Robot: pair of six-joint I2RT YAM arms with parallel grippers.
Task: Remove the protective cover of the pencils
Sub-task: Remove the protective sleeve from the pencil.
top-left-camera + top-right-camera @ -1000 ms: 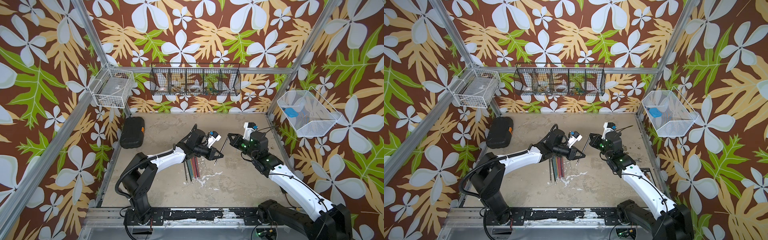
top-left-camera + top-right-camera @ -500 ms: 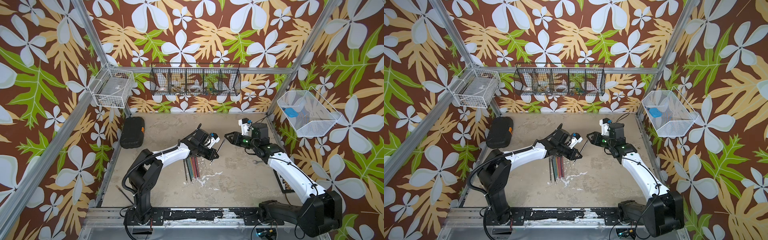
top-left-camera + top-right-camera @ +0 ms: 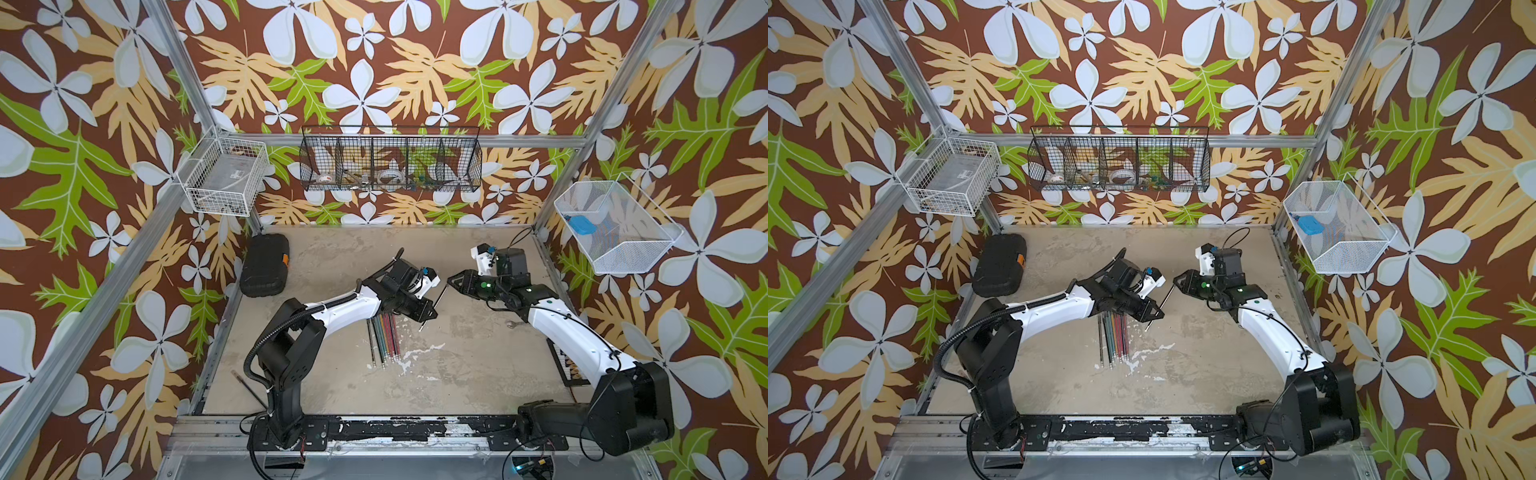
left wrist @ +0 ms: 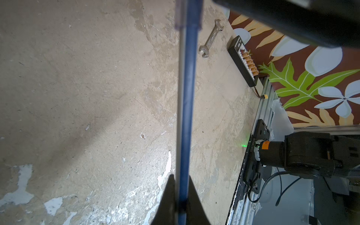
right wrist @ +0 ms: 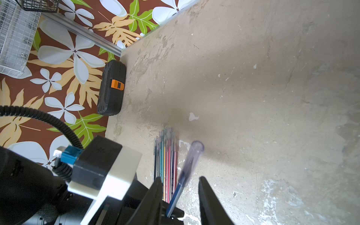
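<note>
Left hand (image 3: 426, 314) clamps a light, stiff blue pencil (image 4: 187, 116) above the worktop (image 3: 457, 374). Right hand (image 5: 180, 178), jaws partly apart, sits at its slick clear cap (image 5: 195, 151), the likely pinch point. Other pencils (image 3: 384, 338) lie bundled just left.

Left arm (image 3: 345, 301) has white links, black joints (image 3: 291, 357), black pincer (image 3: 428, 314), ribbed cable (image 3: 266, 336).

left arm (image 3: 340, 305) stretched forward, left gripper (image 3: 428, 316) clamped on blue pencil (image 4: 187, 97); right arm (image 3: 565, 332) bent inward, right gripper (image 3: 453, 284) jaws parted.
</note>
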